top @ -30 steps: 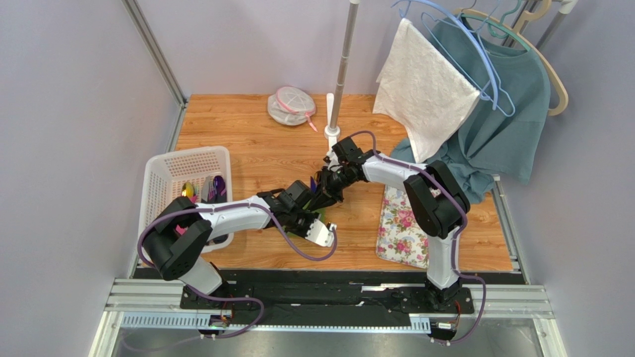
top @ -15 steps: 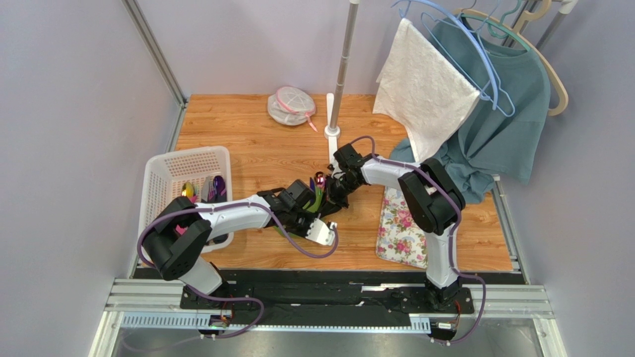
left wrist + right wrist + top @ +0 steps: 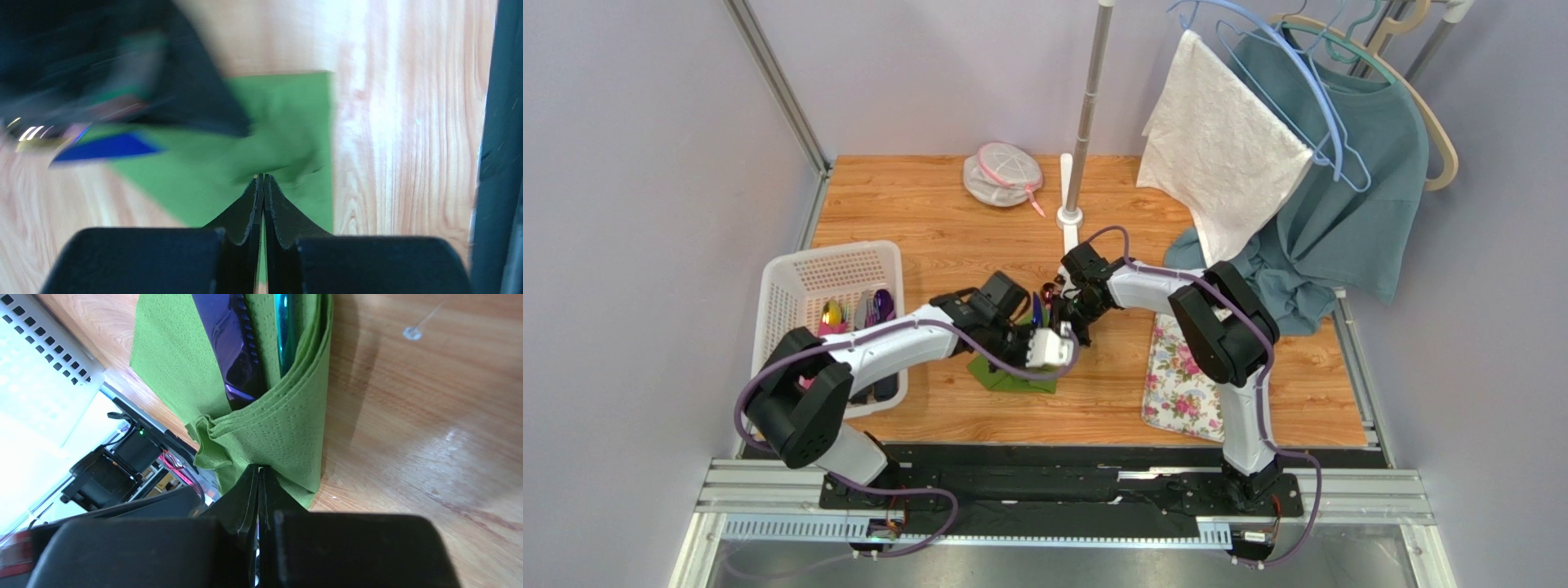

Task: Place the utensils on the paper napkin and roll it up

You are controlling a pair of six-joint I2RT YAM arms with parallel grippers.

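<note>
— So how far along were you at this frame?
— Partway. Nearest you, the paper napkin (image 3: 1011,374) lay on the wood, not flat, with one side folded over. Your left gripper (image 3: 263,184) was pinched tight, tips moving just above that sheet. Couldn't tell if paper sat between them, the view was blurred.
— And the right one?
— Just beyond. Your right gripper (image 3: 260,473) was clamped on the napkin's folded edge. The utensils (image 3: 233,349) sat inside that fold, a purple one beside a teal one (image 3: 287,331).
— Done, then?
— No. Placing looked done, but rolling had barely begun, I'd say: one loose fold, no tube. Off to your left, the white basket (image 3: 811,263) held more coloured pieces; unclear if those counted.
</note>
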